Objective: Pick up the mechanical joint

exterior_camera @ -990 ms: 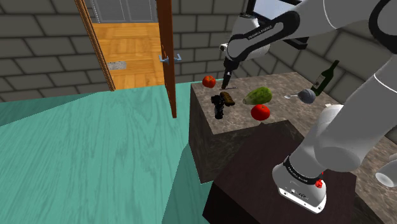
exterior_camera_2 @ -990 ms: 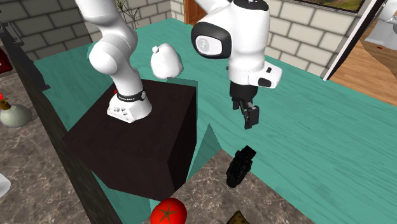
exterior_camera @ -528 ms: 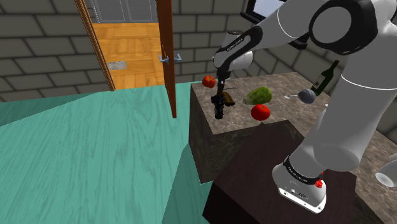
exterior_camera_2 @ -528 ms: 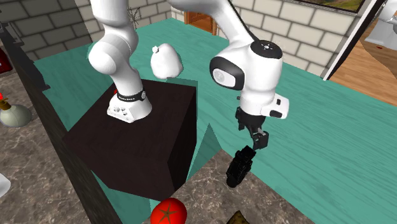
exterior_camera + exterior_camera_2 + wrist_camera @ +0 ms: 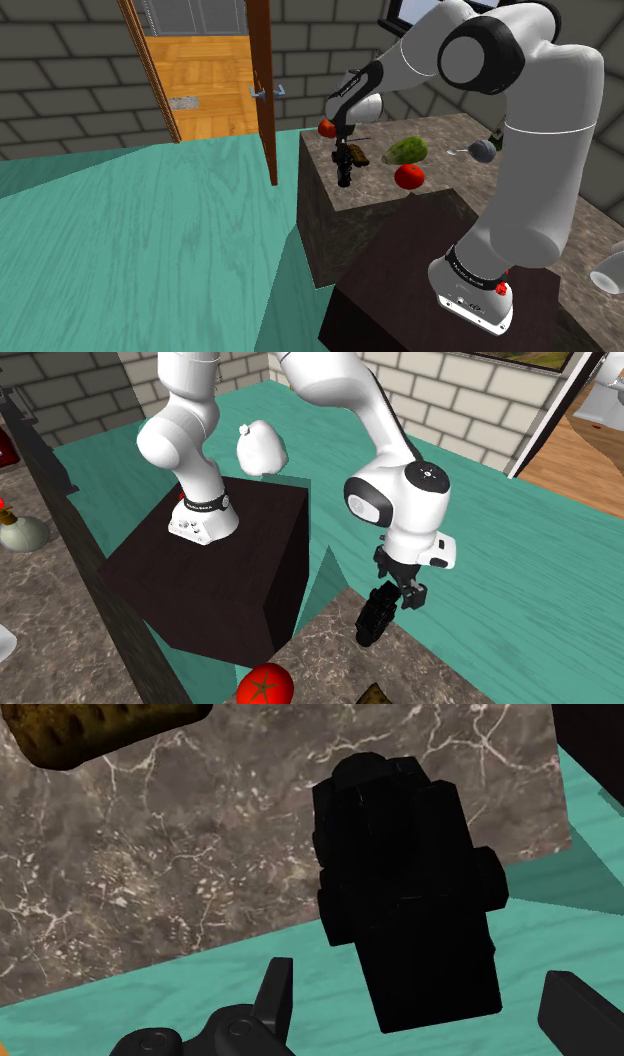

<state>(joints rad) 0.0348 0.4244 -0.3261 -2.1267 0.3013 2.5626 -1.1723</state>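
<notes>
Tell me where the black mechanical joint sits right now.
In the shoulder view, the black blocky mechanical joint stands at the dark marble counter's left edge, directly under the black gripper, beside a brown crusty lump.

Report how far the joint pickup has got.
Done: the hand is right at the black joint, which sits on the counter near its edge. In hand: the joint lies between the open fingers, which do not touch it. Left: perhaps lower a little, close on the joint and lift it off the counter.
</notes>
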